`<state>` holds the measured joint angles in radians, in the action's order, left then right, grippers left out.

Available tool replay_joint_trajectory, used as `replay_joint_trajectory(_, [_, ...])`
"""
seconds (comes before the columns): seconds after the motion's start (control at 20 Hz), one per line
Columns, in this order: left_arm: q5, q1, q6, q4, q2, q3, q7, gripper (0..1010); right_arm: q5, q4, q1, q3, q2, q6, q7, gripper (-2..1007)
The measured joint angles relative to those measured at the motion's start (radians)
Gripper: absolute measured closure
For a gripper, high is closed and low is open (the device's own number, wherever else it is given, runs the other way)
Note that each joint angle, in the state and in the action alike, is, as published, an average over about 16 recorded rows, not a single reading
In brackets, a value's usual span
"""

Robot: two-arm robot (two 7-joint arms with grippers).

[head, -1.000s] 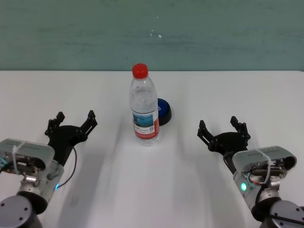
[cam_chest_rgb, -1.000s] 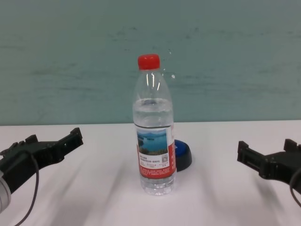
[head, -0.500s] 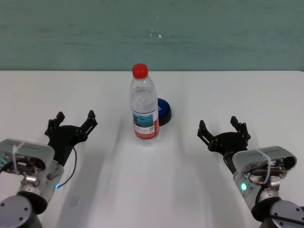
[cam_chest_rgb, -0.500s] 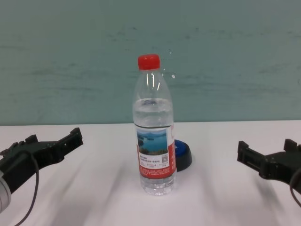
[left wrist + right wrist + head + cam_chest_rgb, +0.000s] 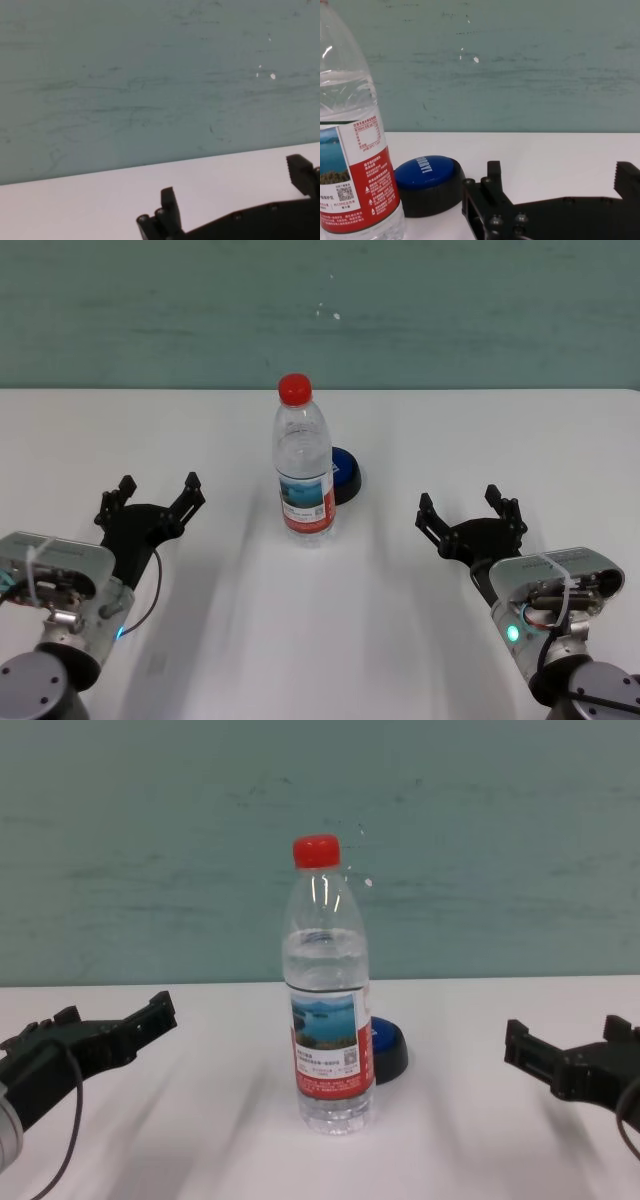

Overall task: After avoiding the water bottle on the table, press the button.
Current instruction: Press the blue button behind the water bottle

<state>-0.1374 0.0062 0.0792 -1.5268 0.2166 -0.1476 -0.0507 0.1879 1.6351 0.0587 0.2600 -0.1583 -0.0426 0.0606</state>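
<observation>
The water bottle (image 5: 303,469) stands upright in the middle of the white table (image 5: 330,640), with a red cap and a red-and-white label; it also shows in the chest view (image 5: 327,1000) and the right wrist view (image 5: 355,150). The button (image 5: 346,474), a blue dome on a black base, sits just behind it to the right, partly hidden by it; it also shows in the chest view (image 5: 387,1048) and the right wrist view (image 5: 427,184). My left gripper (image 5: 152,502) is open and empty, left of the bottle. My right gripper (image 5: 470,512) is open and empty, right of the bottle and nearer than the button.
A teal wall (image 5: 320,310) rises behind the table's far edge. Bare tabletop lies between each gripper and the bottle.
</observation>
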Motion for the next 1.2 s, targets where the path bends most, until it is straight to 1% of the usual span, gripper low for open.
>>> replay_joint_trajectory(0.45, [0.001,0.0,0.001,0.0,0.001,0.0,-0.006,0,0.0,0.0,0.0,0.0,0.0,0.0,0.0,1])
replay_joint_trajectory(0.85, [0.009,0.001,0.0,0.0,-0.003,0.005,-0.035,0,0.0,0.0,0.0,0.0,0.0,0.0,0.0,1])
replay_joint_trajectory(1.2, [0.026,-0.002,-0.004,0.0,-0.015,0.015,-0.064,0,0.0,0.0,0.0,0.0,0.0,0.0,0.0,1])
